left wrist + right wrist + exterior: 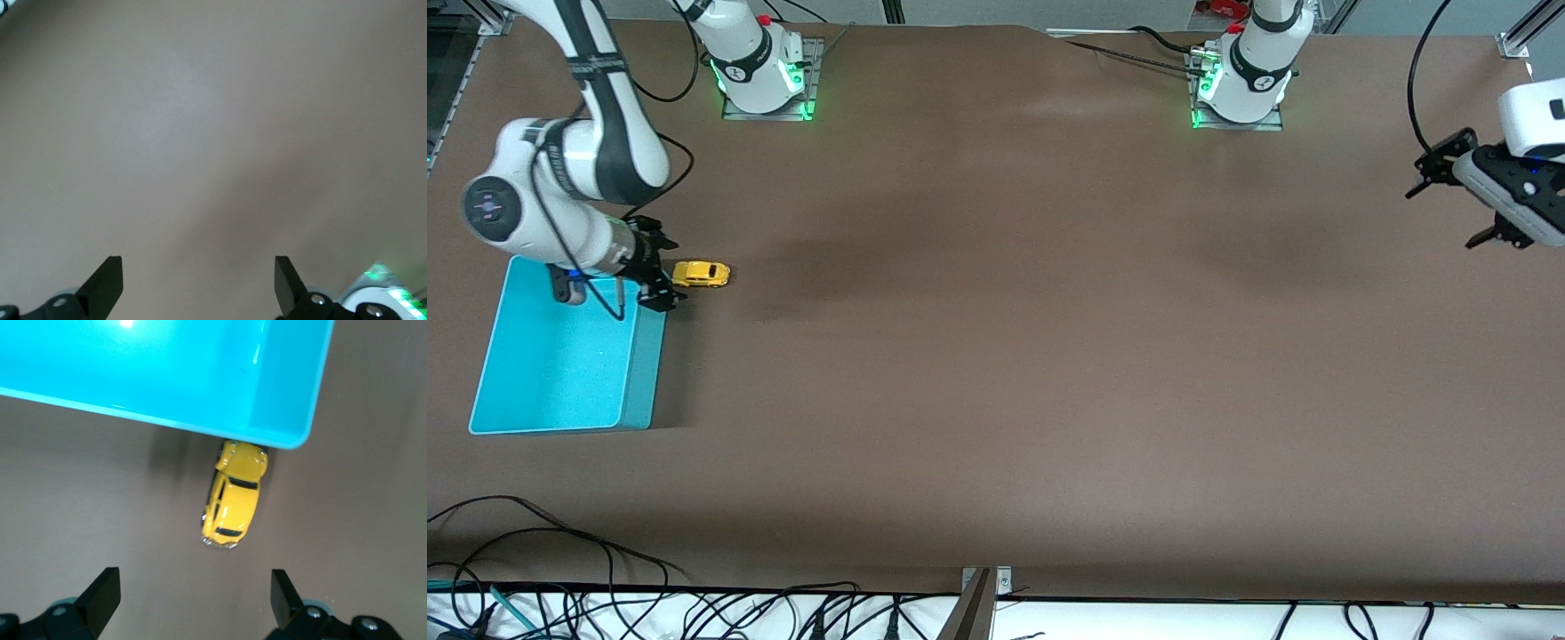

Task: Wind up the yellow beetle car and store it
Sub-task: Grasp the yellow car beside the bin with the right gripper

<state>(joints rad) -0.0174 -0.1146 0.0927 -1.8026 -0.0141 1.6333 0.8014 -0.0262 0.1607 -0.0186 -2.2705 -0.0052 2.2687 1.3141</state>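
1. Here the brown worktop (996, 356) carries a turquoise bin (560, 356) at the right arm's end, and its inside shows nothing in it. The yellow beetle car (701, 274) sits on its wheels on the worktop, just beside the bin's corner that lies farther from the front camera. In the right wrist view the car (233, 497) has one end at the bin's rim (293, 440), seemingly touching it. Nothing lies between the car and the right tool.

2. The right arm bends down over the bin's farther edge. Its right tool (654, 271) hangs low above the bin's corner with both fingers spread wide, holding nothing.

3. The left arm waits at its own end of the worktop. The left tool (1449, 191) is raised above bare worktop, its fingers (107, 283) also parted and empty.

4. The car lies just beside the right tool, toward the left arm's end, outside the span of the fingers (100, 593).
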